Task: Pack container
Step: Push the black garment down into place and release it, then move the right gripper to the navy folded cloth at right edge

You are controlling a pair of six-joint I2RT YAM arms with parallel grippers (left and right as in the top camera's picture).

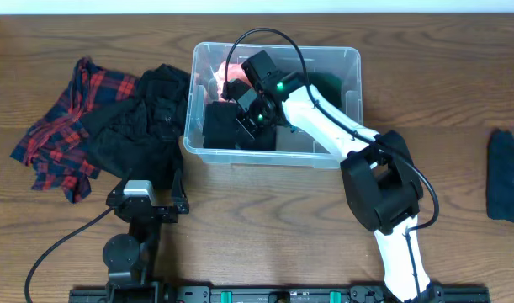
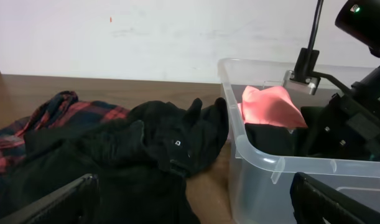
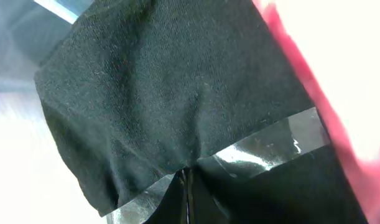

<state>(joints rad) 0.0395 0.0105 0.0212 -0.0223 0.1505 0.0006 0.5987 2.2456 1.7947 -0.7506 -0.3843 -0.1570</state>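
Clothes lie on a brown wooden table [image 1: 265, 227]. The container [image 1: 349, 63] is a big clear box. It sits near the far middle of the table, and the right arm reaches into it from the front.

The right gripper [image 1: 242, 118] is down inside the container. Its two fingers are pressed tight together, and a black cloth [image 1: 219, 122] is pinched between them. Close up, the black cloth [image 3: 152, 93] spreads out from the right gripper [image 3: 186, 177], and its edge is tucked into the pinch. A pink cloth [image 1: 219, 76] is in the container too, at the far left corner. It is right next to the black cloth. In the close view the pink cloth [image 3: 301, 81] runs along the right side.

The left gripper [image 1: 147, 198] is near the front left of the table. Its fingers are spread wide apart and hold nothing. It points at a pile of black clothes [image 1: 147, 118]. The pile lies on the table and touches the left wall of the container. From the left arm's camera, the pile of black clothes [image 2: 158, 143] is just in front of the left gripper [image 2: 196, 199], and the container [image 2: 258, 180] is to the right with the pink cloth [image 2: 270, 106] peeking over its rim.

A red checked shirt [image 1: 59, 126] lies to the left of the black pile, partly under it. A dark blue cloth [image 1: 507, 177] lies alone at the right edge of the table, far from the container.
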